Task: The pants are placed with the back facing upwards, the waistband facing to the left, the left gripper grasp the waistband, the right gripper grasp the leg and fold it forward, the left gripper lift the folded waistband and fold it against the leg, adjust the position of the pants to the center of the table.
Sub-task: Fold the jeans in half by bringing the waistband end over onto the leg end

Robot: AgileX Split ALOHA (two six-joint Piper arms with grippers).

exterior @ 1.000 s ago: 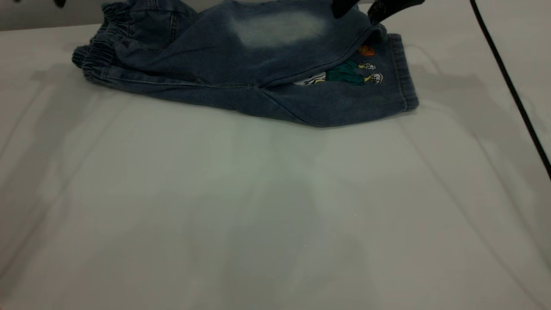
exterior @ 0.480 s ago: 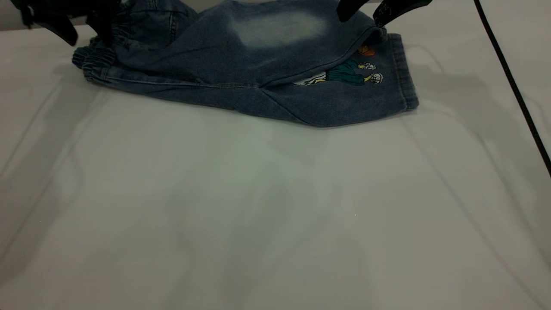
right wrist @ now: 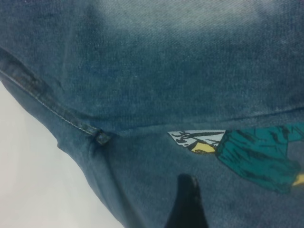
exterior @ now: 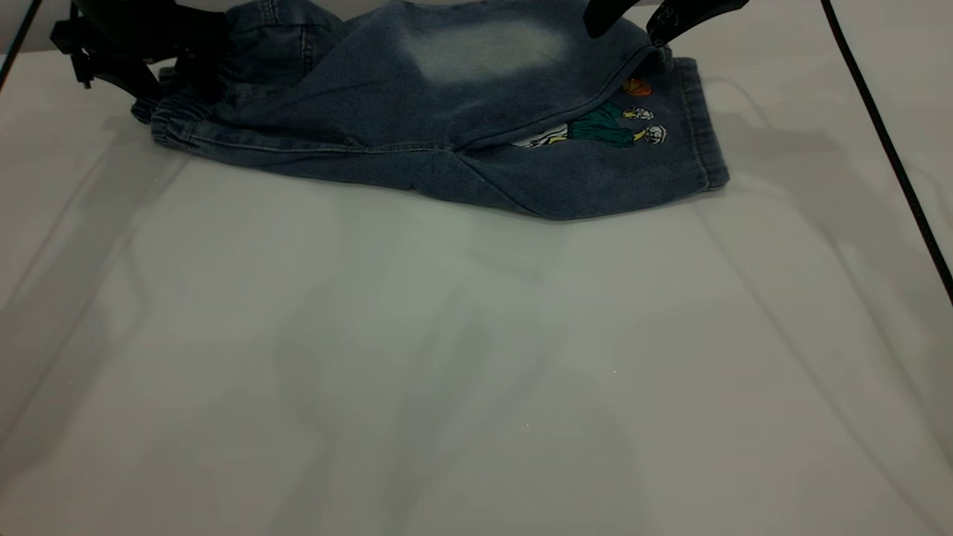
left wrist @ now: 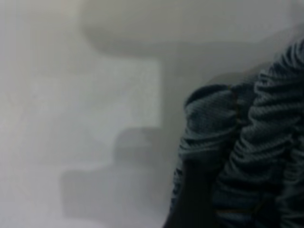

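The left gripper (exterior: 175, 78) sits at the gathered waistband (exterior: 175, 123), at the far left of the table (exterior: 476, 357), its black fingers pressed into the bunched elastic; whether they are clamped on it I cannot tell. The right gripper (exterior: 633, 22) hangs open just above the hem of the leg (exterior: 484, 67) with the pale faded patch. That leg lies folded forward over the pants (exterior: 447, 134), partly covering the cartoon print (exterior: 603, 126). The pants lie along the table's far edge, waistband to the left.

Dim, shadowed room, black cable (exterior: 886, 149)
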